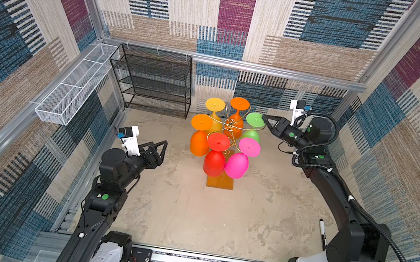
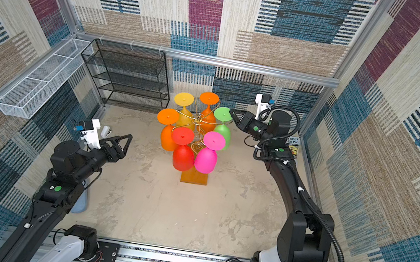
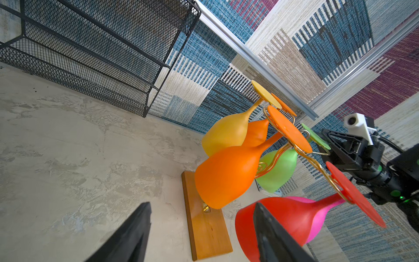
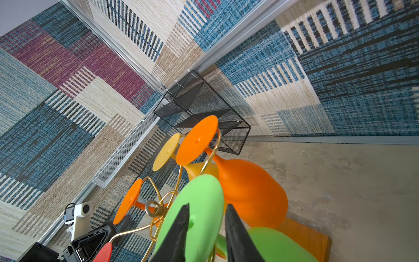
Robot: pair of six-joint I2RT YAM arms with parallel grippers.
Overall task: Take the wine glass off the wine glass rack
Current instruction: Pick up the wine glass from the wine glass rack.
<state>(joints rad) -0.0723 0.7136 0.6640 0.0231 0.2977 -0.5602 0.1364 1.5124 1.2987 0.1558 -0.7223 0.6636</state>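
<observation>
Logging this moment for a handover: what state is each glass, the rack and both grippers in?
wine glass rack: upright, six glasses hung
green wine glass: hanging upside down, on rack
other five glasses: hanging upside down, untouched
left gripper: open, empty
right gripper: jaws astride green glass's foot, grip unclear

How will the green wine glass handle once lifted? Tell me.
The green wine glass looks matte plastic: probably light, not brittle. Hanging bowl-down from the wine glass rack, it may swing into the pink wine glass.
</observation>
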